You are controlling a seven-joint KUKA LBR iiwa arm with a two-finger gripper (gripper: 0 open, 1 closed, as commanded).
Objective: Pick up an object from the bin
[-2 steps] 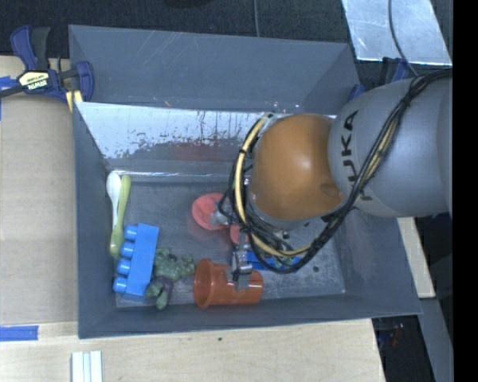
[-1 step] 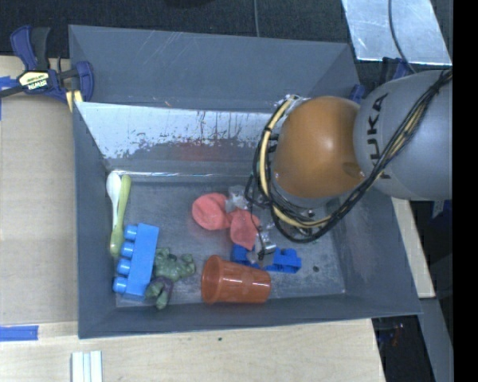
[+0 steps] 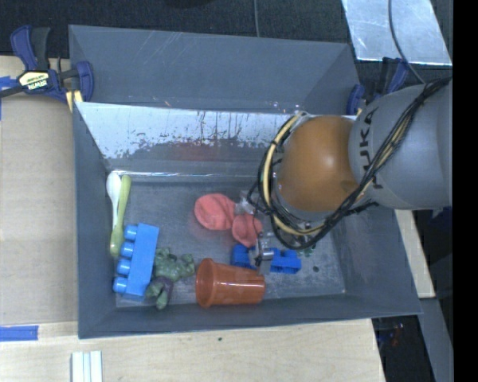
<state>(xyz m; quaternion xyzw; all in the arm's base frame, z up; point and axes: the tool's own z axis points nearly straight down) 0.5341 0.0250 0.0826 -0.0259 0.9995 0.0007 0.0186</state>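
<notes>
A: What is the claw over?
B: A small blue toy, lower centre of the frame, showing on either side of the claw.
A: Is the claw open?
B: Cannot tell; the orange cover hides it.
A: Nearby?
B: Two pink lumps just upper left, an orange cup on its side below, and a blue block and a green figure at lower left in the bin.

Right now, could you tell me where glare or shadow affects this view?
Camera view: bright glare bands the bin along its back wall; the arm's orange cover carries a soft highlight and shades the hand and the small blue piece beneath it; the blue block and orange cup at the front are evenly lit.
</notes>
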